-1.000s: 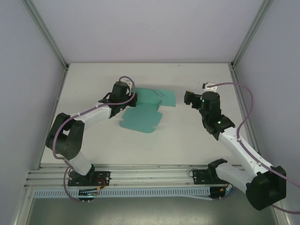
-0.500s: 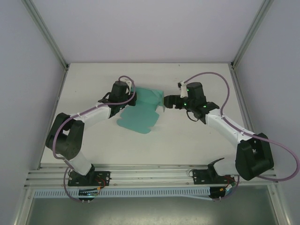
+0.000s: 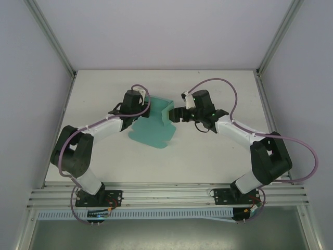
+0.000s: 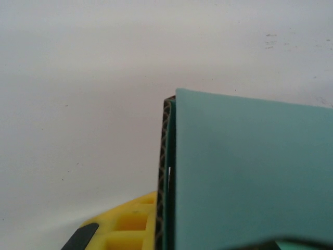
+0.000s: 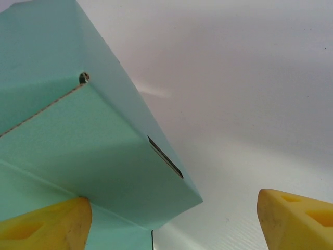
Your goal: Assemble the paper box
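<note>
Two arms meet on one teal sheet, and we take them from the left. The left end effector (image 3: 138, 104) sits at the 10 o'clock corner of the paper box (image 3: 152, 131), its jaws together and clamped on the sheet's edge. In the left wrist view the teal panel lies tight against the yellow finger (image 4: 125, 232). We judge this grip to be an anchor, so the thin paper cannot slide across the desk (image 3: 208, 156) while its other side is worked.

The paper box lies just to the 9 o'clock side of the desk's middle. Most of it is flat, with a lobe reaching toward 6 o'clock. At its 2 o'clock side a flap (image 3: 166, 109) stands up from the surface along a crease.

The right end effector (image 3: 177, 114) comes in from 3 o'clock, level with that flap, its jaws apart. In the right wrist view the two yellow fingers (image 5: 49, 226) stand wide. The one at 7 o'clock in that view touches the teal panel, and the other is well clear over bare desk. A narrow slot (image 5: 165, 156) shows in the raised panel, likely meant for a tab. We take the wide stance as a push, or a pinch made ready, on the wall. No wall is locked yet, so assembly looks early.
</note>
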`<state>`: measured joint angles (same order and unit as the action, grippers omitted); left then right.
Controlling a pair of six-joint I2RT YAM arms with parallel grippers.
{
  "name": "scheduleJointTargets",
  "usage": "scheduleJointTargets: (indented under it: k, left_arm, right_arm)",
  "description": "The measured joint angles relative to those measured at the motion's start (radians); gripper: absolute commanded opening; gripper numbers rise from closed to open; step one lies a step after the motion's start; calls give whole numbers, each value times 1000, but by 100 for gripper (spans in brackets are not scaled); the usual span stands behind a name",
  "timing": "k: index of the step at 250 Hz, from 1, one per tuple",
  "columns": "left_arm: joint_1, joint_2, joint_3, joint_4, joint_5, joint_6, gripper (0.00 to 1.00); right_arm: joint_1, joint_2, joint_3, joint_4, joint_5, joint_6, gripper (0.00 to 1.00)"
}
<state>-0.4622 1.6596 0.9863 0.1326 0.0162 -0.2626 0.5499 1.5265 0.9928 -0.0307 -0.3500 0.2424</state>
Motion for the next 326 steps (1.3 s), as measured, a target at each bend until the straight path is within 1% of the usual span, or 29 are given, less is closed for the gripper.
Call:
scheduleJointTargets:
  k: [14, 32, 82, 142, 210, 277, 326]
  left_arm:
    - [2, -16, -32, 32, 6, 13, 0]
    - [3, -45, -85, 82, 9, 31, 0]
    - [6, -119, -214, 228, 18, 91, 0]
    - [6, -120, -224, 290, 58, 130, 0]
    - [-2, -116, -223, 312, 59, 124, 0]
    - [-5, -118, -241, 366, 97, 129, 0]
    - [-5, -98, -244, 399, 117, 136, 0]
  right_arm:
    - [0, 1, 0, 4, 0, 0, 81]
    - [6, 1, 0, 5, 7, -1, 78]
    - [43, -29, -53, 25, 27, -13, 77]
    - [88, -89, -100, 50, 29, -51, 78]
    - [90, -152, -164, 76, 53, -52, 77]
    - [92, -286, -228, 71, 55, -64, 79]
    - [89, -454, -274, 56, 136, -77, 85]
